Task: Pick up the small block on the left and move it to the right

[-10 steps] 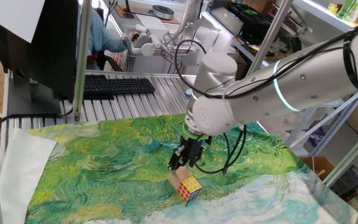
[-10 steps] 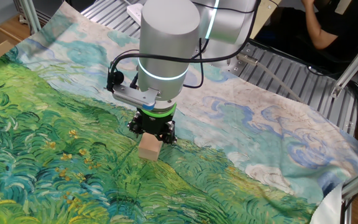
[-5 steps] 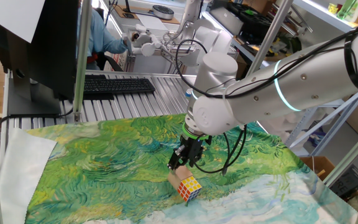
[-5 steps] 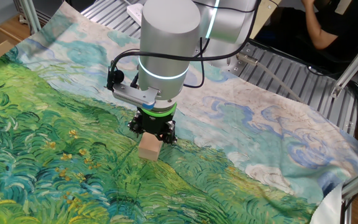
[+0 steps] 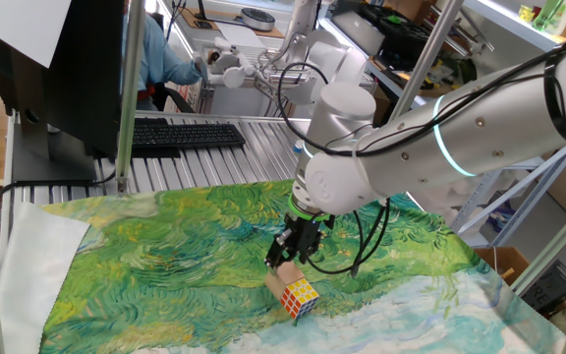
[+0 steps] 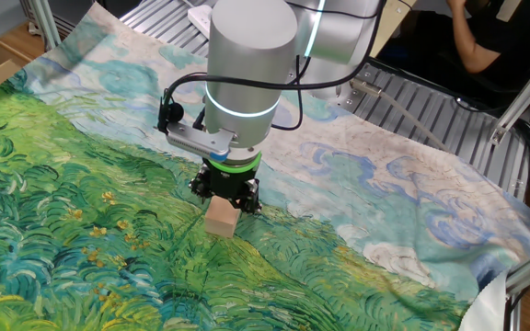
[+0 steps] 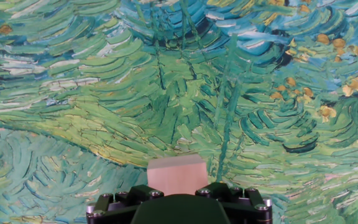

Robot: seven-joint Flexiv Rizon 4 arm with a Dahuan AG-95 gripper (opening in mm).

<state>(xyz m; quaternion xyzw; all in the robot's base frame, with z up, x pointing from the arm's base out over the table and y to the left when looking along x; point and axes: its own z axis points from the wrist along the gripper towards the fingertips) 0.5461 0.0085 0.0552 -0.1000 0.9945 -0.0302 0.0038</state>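
Note:
The small block [image 6: 221,221] is a plain tan cube standing on the painted cloth, directly under my gripper [image 6: 224,202]. The black fingers [image 6: 201,187] sit against its two sides, so the gripper is shut on it, with its base at cloth level. In the first fixed view the small block [image 5: 280,271] shows just below the gripper [image 5: 289,258], touching or nearly touching a multicoloured puzzle cube [image 5: 301,296]. In the hand view the small block [image 7: 178,174] fills the gap in my gripper [image 7: 178,188] at the bottom edge.
The green and blue painted cloth [image 6: 81,230] covers the table. A keyboard [image 5: 185,135] and a monitor [image 5: 62,79] stand at the back on the metal rollers. A person [image 6: 486,41] sits beyond the table. The cloth edge [image 6: 513,230] drops off.

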